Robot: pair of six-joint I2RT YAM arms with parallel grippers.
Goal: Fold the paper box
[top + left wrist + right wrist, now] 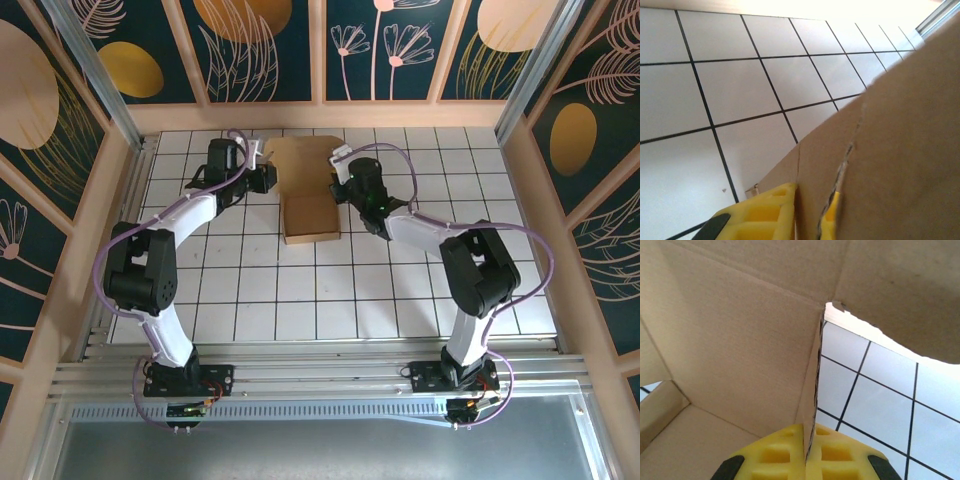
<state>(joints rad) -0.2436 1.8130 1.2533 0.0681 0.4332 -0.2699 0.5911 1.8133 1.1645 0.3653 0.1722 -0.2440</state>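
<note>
The paper box [305, 190] is a brown cardboard sheet, partly folded up, at the far middle of the tiled table. My left gripper [270, 178] is around its left side and my right gripper [338, 186] holds its right side. In the left wrist view the yellow fingers [765, 215] straddle a cardboard panel [890, 150] along a torn crease, and the left gripper [809, 212] is partly open. In the right wrist view the right gripper [809, 442] is shut on the thin edge of an upright cardboard wall [740, 350], with a flap [900, 285] overhead.
The white tiled table [350, 290] stretches toward the arm bases. A wooden rim and patterned wall panels [330, 110] close in just behind the box. Side walls stand at the left [120, 200] and right [520, 180].
</note>
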